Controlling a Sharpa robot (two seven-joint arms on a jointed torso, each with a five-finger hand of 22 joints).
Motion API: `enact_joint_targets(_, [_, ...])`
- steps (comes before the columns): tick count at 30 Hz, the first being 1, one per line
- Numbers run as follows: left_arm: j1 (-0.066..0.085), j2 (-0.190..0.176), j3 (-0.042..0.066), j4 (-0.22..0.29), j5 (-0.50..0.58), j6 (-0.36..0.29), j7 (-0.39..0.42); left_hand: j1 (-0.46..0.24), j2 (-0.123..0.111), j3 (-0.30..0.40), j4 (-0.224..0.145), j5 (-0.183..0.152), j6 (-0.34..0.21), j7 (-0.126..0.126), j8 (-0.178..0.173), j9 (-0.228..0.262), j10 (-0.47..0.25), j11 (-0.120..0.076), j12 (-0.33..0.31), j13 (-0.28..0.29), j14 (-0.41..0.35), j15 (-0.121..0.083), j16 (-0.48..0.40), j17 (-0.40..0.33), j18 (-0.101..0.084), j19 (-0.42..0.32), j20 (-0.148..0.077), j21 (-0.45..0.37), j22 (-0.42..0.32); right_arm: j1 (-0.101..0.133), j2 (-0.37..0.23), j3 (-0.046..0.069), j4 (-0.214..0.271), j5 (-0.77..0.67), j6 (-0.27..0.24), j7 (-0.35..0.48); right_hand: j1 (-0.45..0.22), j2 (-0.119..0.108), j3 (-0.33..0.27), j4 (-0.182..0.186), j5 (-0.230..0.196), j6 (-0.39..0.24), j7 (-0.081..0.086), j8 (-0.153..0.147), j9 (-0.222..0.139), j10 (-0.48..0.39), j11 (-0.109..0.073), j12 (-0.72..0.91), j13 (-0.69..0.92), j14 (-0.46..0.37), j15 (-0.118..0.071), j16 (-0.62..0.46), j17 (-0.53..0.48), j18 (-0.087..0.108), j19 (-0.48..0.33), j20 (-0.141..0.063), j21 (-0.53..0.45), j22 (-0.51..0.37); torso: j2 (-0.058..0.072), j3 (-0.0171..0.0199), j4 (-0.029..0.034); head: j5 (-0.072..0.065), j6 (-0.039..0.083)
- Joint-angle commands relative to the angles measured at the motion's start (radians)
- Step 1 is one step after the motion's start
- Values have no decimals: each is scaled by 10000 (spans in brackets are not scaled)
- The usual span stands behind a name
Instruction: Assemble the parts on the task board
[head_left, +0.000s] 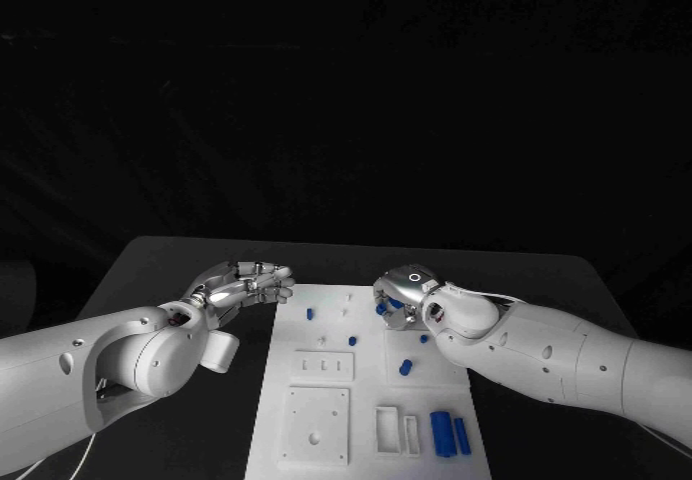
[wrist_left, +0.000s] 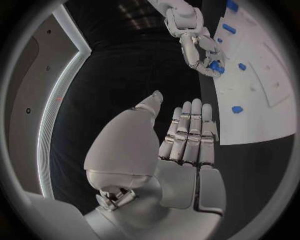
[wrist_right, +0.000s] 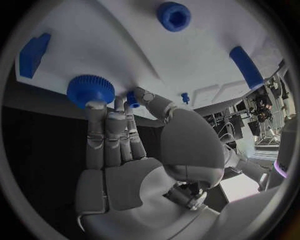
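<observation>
Right wrist view: right hand (wrist_right: 128, 170) closed on a blue gear (wrist_right: 90, 90), toothed rim against a fingertip, a short blue stub just beside it caught between thumb and finger. Cannot tell whether stub and gear are one piece. Held close against the task board (wrist_right: 131, 45), over its far part, just right of the middle.

Judged step: seating the gear in its place on the board. To do it well:
- Keep the pinch firm but light.
- Hold the gear's axis square to the board's face.
- Lower slowly, and give a slight twist if the teeth or the bore bind.
- Avoid any sideways push, which would likely tilt the piece or drag the plate across the table.

Neighbours to keep clear of: a round blue socketed part (wrist_right: 174, 15) and a blue bar (wrist_right: 245, 65) on the white surface, and a blue block (wrist_right: 34, 52) at the board's edge. None touching the gear.

Left hand (wrist_left: 181, 145) flat, fingers straight, holding nothing, hovering over the black table (head_left: 166, 265) just off the board's far left corner. Probably worth resting on the board's left edge to steady the plate during the push.

Farther out, toward the board's near right corner, two long blue pieces (head_left: 450, 433) lying side by side. Toward the middle, small blue pegs (head_left: 353, 340) standing well apart from one another.
</observation>
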Motion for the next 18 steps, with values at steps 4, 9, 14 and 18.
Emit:
enact_joint_targets(4, [14, 28, 4, 7, -54, 151, 31, 106, -35, -11, 64, -37, 50, -15, -51, -17, 88, 3, -49, -8, 31, 15, -73, 18, 115, 0, 75, -42, 16, -123, 39, -66, 165, 362, 304, -164, 25, 243, 188, -29, -52, 198, -62, 125, 145, 825, -141, 66, 101, -138, -236, 92, -27, 651, 86, -238, 229, 251, 4, 1, -1, -1, 21])
enact_joint_targets(9, [14, 30, 4, 4, -56, 150, 29, 124, -31, -12, 63, -35, 52, -15, -54, -20, 92, 4, -56, -8, 34, 16, -78, 21, 116, 1, 76, -44, 18, -122, 33, 39, 328, 321, 83, -414, -5, 254, 260, -90, -49, 276, -92, 144, 191, 906, -171, 70, 183, -151, -265, 111, -48, 651, 45, -265, 384, 248, 1, -4, -5, 8, 32])
enact_joint_targets(14, [14, 26, 5, -6, -57, 140, 26, 133, -29, -12, 62, -33, 53, -15, -56, -22, 93, 5, -60, -8, 35, 16, -81, 22, 116, 2, 76, -44, 19, -121, 79, 203, 440, 107, -109, -730, -16, 244, 303, -123, -47, 315, -107, 148, 214, 938, -183, 63, 227, -153, -277, 119, -63, 651, 23, -281, 468, 244, 4, -2, -9, 43, 60])
enact_joint_targets(18, [14, 12, 5, -13, -57, 131, 21, 140, -28, -13, 62, -32, 54, -15, -57, -23, 95, 5, -63, -8, 36, 16, -84, 23, 116, 2, 76, -45, 20, -92, 124, 378, 560, -100, -318, -1021, -27, 219, 342, -137, -49, 346, -119, 149, 233, 967, -193, 57, 265, -153, -285, 127, -75, 651, 7, -294, 542, 243, 3, -1, -9, 39, 78])
